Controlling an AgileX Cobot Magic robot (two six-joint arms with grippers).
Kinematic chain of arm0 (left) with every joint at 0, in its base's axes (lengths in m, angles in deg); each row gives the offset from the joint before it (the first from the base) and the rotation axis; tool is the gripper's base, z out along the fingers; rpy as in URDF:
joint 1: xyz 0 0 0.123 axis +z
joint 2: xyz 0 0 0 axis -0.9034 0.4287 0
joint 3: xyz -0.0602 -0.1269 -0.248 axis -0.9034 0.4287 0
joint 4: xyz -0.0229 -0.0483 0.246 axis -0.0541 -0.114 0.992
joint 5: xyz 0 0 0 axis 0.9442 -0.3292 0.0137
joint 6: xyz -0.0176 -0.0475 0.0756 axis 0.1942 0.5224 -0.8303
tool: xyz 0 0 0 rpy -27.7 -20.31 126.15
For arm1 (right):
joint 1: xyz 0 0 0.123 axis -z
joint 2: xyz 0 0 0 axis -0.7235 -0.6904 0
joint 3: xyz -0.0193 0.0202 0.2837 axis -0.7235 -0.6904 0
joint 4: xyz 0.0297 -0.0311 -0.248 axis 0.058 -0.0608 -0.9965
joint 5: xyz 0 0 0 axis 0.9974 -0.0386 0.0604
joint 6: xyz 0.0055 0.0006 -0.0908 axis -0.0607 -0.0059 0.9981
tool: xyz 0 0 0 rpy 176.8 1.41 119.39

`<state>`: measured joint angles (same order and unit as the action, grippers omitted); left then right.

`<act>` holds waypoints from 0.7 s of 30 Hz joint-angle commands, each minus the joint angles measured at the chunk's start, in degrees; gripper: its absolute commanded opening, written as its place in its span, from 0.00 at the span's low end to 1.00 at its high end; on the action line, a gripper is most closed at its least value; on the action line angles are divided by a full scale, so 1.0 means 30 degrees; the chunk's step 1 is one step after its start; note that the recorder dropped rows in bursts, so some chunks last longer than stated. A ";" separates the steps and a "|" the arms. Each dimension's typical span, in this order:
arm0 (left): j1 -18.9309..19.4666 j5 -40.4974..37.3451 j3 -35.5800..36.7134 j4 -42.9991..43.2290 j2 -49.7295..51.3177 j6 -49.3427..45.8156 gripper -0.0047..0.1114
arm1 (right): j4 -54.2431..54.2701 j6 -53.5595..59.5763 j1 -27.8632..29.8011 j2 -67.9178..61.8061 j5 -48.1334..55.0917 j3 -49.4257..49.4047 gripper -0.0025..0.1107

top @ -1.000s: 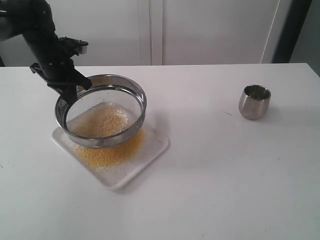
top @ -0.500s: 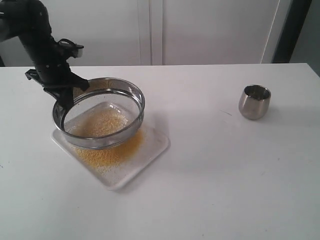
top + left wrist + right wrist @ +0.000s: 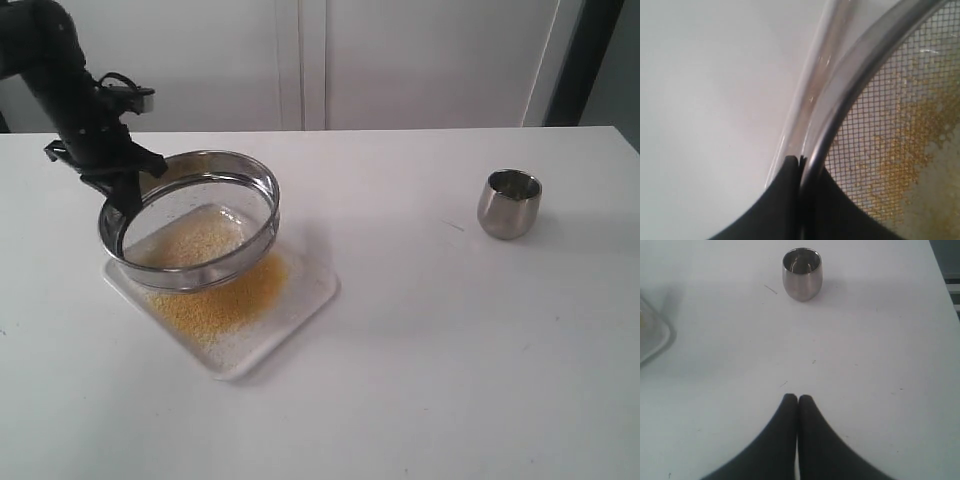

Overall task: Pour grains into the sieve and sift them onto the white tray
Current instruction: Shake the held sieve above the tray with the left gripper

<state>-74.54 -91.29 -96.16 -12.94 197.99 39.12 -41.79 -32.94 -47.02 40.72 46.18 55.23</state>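
Sifting is in hand: the left gripper (image 3: 125, 190) pinches the far-left rim of the sieve (image 3: 270, 205), held tilted just above the white tray (image 3: 305, 295) at the left, where yellow grains (image 3: 225, 305) lie. The right gripper (image 3: 798, 400) is pressed together, empty. Next, likely more shaking, kept over the tray.

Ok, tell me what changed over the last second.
The left gripper, clamped on the rim of the sieve, carried it leftward in the exterior view, above the white tray. The tray, the grains on it and the steel cup stayed put.
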 commanded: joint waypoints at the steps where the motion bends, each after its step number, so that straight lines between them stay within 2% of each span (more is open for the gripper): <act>1: -0.1734 -0.0322 -0.0144 0.1638 -0.0745 0.0294 0.04 | 0.0053 -0.0024 0.0036 0.0111 -0.0147 -0.0069 0.02; 3: -0.1311 0.0515 -0.0221 0.2040 -0.0437 0.0830 0.04 | 0.0053 -0.0024 0.0036 0.0111 -0.0147 -0.0069 0.02; 6: -0.0556 -0.1617 -0.0356 0.0573 0.0055 0.0884 0.04 | 0.0053 -0.0024 0.0036 0.0111 -0.0147 -0.0069 0.02; 10: -0.1332 -0.1774 -0.0279 -0.0232 -0.0364 -0.0203 0.04 | 0.0053 -0.0024 0.0036 0.0111 -0.0147 -0.0069 0.02; 13: -0.1623 0.0624 -0.0561 0.1753 -0.0339 0.0426 0.04 | 0.0053 -0.0024 0.0036 0.0111 -0.0147 -0.0069 0.02; 15: -0.1042 0.1002 -0.0979 0.2243 0.0101 0.0576 0.04 | 0.0053 -0.0024 0.0036 0.0111 -0.0147 -0.0069 0.02; 18: -0.0234 -0.0964 -0.1140 0.0368 0.0410 0.0879 0.04 | 0.0053 -0.0024 0.0036 0.0111 -0.0147 -0.0069 0.02; 19: -0.0198 -0.1774 -0.1140 -0.0831 0.0410 0.0407 0.04 | 0.0053 -0.0024 0.0036 0.0111 -0.0147 -0.0069 0.02; 21: -0.0719 -0.1774 -0.0880 -0.1489 0.0316 -0.0321 0.04 | 0.0100 -0.0024 0.0036 0.0111 -0.0147 -0.0069 0.02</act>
<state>-75.61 -91.30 -99.01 -11.35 199.64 39.66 -41.79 -32.94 -47.02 40.72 46.18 55.23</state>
